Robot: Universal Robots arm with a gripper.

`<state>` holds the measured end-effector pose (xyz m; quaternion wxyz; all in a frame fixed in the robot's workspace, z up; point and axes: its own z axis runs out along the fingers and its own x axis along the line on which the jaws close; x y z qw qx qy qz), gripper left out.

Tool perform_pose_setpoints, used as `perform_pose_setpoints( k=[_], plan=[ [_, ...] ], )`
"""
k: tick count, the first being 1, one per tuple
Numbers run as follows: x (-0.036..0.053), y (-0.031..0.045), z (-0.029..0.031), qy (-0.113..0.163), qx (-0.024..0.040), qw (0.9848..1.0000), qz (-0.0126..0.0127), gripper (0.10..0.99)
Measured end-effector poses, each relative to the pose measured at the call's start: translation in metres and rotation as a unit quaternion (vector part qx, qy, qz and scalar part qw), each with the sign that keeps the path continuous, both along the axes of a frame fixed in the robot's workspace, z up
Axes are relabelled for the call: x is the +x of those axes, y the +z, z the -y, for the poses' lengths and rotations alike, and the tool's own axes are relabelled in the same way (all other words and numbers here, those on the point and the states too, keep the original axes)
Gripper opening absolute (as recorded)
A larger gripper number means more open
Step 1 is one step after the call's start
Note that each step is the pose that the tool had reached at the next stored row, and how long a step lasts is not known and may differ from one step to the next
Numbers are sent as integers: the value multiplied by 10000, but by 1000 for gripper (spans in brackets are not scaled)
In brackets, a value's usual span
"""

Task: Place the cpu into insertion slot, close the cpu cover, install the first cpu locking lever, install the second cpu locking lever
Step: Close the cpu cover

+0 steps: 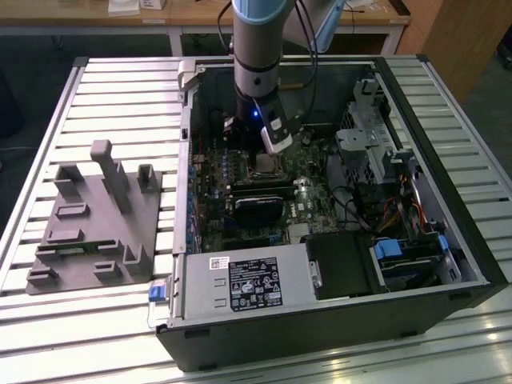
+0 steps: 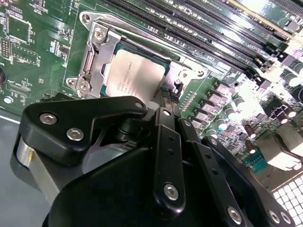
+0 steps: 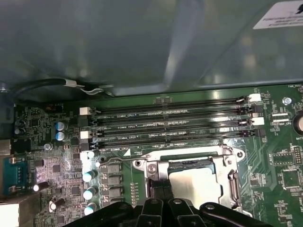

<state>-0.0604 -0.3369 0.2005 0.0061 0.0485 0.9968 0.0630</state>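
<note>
Exterior view: the gripper hangs low over the cpu. Second wrist view: the cpu sits in the slot, with the cover down. First wrist view: the fingers are pressed together, empty, beside a lever. I think it is lever time, and that needs a careful push.

You look down on a slatted metal table, glare at 6 o'clock; wooden desk at 12, wooden cabinet at 1, dark floor at 10.
</note>
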Motion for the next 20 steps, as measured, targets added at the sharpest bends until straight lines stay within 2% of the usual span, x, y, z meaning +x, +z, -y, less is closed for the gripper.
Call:
perform_pose_setpoints(
  k=[20],
  plan=[
    [29,-17,0,0,2,10000,-3,106]
  ],
)
